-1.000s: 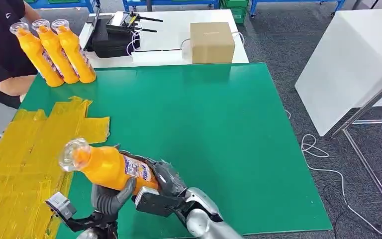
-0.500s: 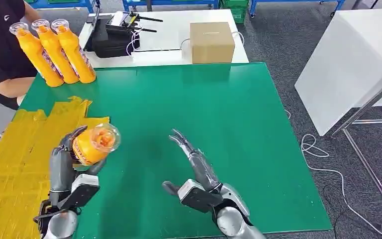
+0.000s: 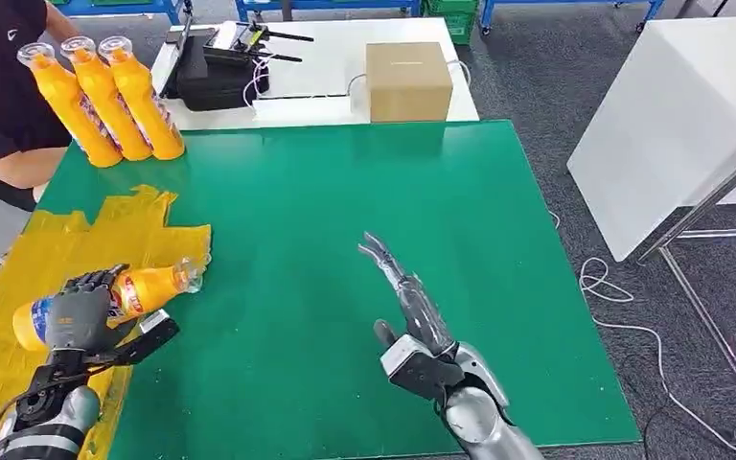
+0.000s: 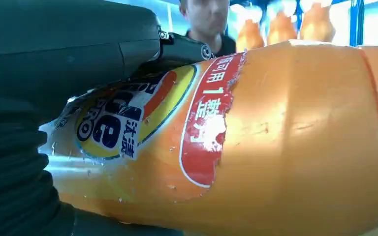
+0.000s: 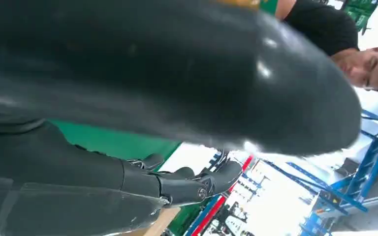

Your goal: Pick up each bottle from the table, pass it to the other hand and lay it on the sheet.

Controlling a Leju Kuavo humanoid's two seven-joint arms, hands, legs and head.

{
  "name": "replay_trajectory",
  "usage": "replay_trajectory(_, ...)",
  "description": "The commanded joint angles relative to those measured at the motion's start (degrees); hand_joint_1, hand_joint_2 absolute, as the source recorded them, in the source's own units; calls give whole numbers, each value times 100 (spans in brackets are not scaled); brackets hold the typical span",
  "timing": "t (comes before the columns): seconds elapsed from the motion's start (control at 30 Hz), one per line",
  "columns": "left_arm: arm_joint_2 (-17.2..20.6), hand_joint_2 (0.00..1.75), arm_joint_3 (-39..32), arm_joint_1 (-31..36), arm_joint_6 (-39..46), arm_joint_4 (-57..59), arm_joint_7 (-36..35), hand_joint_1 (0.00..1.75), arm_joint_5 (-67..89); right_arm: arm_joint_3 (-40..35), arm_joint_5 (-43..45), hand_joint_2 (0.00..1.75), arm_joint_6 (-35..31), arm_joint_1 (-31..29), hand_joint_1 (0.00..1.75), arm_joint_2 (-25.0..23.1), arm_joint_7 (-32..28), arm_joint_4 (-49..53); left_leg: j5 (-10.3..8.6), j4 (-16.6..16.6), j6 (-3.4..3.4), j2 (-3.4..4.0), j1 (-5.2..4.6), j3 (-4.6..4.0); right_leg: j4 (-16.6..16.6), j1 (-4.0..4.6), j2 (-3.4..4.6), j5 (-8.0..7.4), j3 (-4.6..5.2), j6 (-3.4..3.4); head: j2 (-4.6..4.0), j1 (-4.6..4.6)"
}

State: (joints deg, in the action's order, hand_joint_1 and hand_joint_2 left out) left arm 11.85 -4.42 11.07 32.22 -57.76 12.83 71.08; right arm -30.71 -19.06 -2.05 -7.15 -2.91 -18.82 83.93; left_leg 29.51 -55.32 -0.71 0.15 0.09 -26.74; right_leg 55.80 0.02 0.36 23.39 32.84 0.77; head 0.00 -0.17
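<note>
In the head view, the left hand (image 3: 79, 316) grips an orange bottle (image 3: 153, 285) around its middle at the near left of the green desk (image 3: 345, 211); the bottle lies almost flat, its clear cap pointing right toward the desk's centre and its base toward the left edge, over the crumpled yellow sheet (image 3: 19, 278) that covers the left side of the desk. The right hand (image 3: 407, 297) hovers above the bare green surface right of centre, holding nothing, its fingers stretched out straight and pointing away toward the far side, well apart from the bottle. At the far left corner three more orange bottles (image 3: 105, 96) lean together in a row beside a person in a black shirt (image 3: 0, 77). Beyond the desk stands a white table carrying a cardboard box (image 3: 408, 80) and a black device (image 3: 211, 72) with cables. In the left wrist view, the bottle (image 4: 275, 142) sits pressed against the dark hand (image 4: 54, 64), its red, yellow and blue label partly peeled, with the person and the row of bottles blurred behind it. In the right wrist view, the right hand (image 5: 177, 184) shows dark fingers held out with nothing between them, a strip of green desk behind it and the person at the far side.
</note>
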Motion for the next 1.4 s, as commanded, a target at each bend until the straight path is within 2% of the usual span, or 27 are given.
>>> replay_trajectory(0.03, 138, 175, 165, 649, -295, 1575, -165, 175, 236, -76, 49, 0, 57, -296, 0, 223, -3, -181, 1, 4, 2, -9, 3, 6, -7, 3, -10, 2, -11, 4, 0, 0)
replay_trajectory(0.1, 126, 175, 256, 835, -337, 2070, -199, 175, 357, -94, 75, 0, 80, -334, 0, 236, -5, -200, 0, 5, 2, -8, 3, 8, -9, 1, -9, 0, -12, 3, 0, 0)
replay_trajectory(0.13, 154, 175, 345, 878, -338, 2193, -238, 30, 483, -98, 83, 0, 87, -343, 0, 237, -4, -208, -1, 7, 3, -12, 5, 12, -13, 3, -13, 0, -19, 4, 0, -2)
replay_trajectory(0.17, 177, 0, 389, 1004, -469, 2435, -413, 0, 590, -99, 89, 0, 92, -355, 0, 235, -3, -219, -1, 4, 1, -11, 1, 3, -8, -2, -11, 0, -9, 3, 0, 0)
replay_trajectory(0.2, 172, 0, 465, 1089, -431, 2561, -436, 0, 682, -96, 93, 0, 98, -368, 0, 224, 3, -239, -1, 5, 3, -11, 5, 8, -12, 2, -11, -2, -15, 3, 0, -2)
replay_trajectory(0.27, 133, 0, 325, 1028, -385, 2447, 48, 0, 241, -86, 94, 0, 101, -357, 0, 242, 3, -245, -4, 7, 3, -16, 1, 9, -12, -3, -17, -1, -16, 2, 0, -2)
replay_trajectory(0.4, 162, 0, 352, 672, -595, 1560, 488, 0, -284, -27, 99, 0, 99, -299, 0, 266, 1, -219, 0, 7, 4, -5, 6, 13, -15, 0, -6, -5, -27, 2, 0, -2)
replay_trajectory(0.67, 129, 0, 482, 103, -955, -327, 665, 0, -965, 84, 95, 0, 104, -185, 0, 242, 1, -202, 6, 4, 4, -10, 15, 20, -21, 14, -12, -1, -32, 9, 0, -2)
replay_trajectory(0.73, -34, 0, 327, 67, -904, -577, 862, 0, -1421, 103, 68, 0, 102, -164, 0, 212, -2, -201, 5, -3, 2, -13, 10, 11, -10, 10, -15, 2, -20, 6, 0, -2)
replay_trajectory(0.77, -315, 0, 147, -54, -959, -1048, 1253, 0, -2171, 144, 45, 0, 67, -119, 0, 156, -30, -179, 1, -3, 1, -16, 5, 7, -7, 6, -17, 1, -15, 4, 0, 0)
replay_trajectory(0.83, -740, 0, 51, -308, -1340, -1855, 1506, 0, -3001, 235, -140, 0, -153, -29, 0, 11, -149, -98, 1, -2, 0, -23, 5, 6, -9, 7, -24, 3, -17, 7, 0, 0)
replay_trajectory(0.87, -1085, 0, 17, -504, -1836, -2422, 2090, 0, -3976, 335, -298, 0, -468, 65, 0, -144, -378, 16, 4, -3, 0, -28, 7, 7, -12, 9, -29, 5, -22, 9, 0, -2)
replay_trajectory(0.93, -1432, 0, 432, -870, -1972, -3262, 1867, 0, -4097, 414, -459, 0, -788, 221, 0, -341, -426, 313, 6, -7, -3, -32, 3, 3, -8, 3, -34, 9, -18, 10, 0, -2)
replay_trajectory(0.97, -1726, 0, 643, -1057, -2575, -3645, 2265, 0, -5065, 619, -408, 0, -1259, 356, 0, -604, -764, 487, 5, -5, -4, -27, -1, 3, -6, -2, -29, 8, -15, 9, 0, 0)
replay_trajectory(1.0, -1894, 0, 961, -1190, -2416, -3857, 2117, 0, -4878, 588, -417, 0, -1280, 377, 0, -625, -741, 603, 11, -10, -5, -31, 2, 3, -7, 0, -33, 12, -18, 12, 0, -2)
replay_trajectory(1.03, -1880, 0, 1107, -1212, -2298, -3889, 2038, 0, -4857, 573, -427, 0, -1291, 377, 0, -621, -703, 637, 10, -10, -6, -27, -4, -1, -4, -5, -29, 12, -13, 11, 0, 0)
replay_trajectory(1.27, -1713, 0, 996, -1141, -2274, -3749, 2095, 0, -5020, 601, -426, 0, -1308, 357, 0, -598, -702, 561, 13, 0, -5, -9, -4, 7, -18, -3, -12, 1, -17, 2, 0, 0)
replay_trajectory(1.33, -2066, 0, 1062, -1270, -2748, -3875, 2324, 0, -5688, 757, -474, 0, -1650, 410, 0, -794, -894, 576, 12, 1, -4, -10, -5, 5, -19, -2, -13, 0, -16, 1, 0, -2)
replay_trajectory(1.4, -2424, 0, 1586, -1450, -2716, -3945, 2373, 0, -5769, 731, -622, 0, -1915, 386, 0, -897, -879, 536, 14, -1, -5, -15, -4, 3, -17, -1, -17, 3, -16, 3, 0, -2)
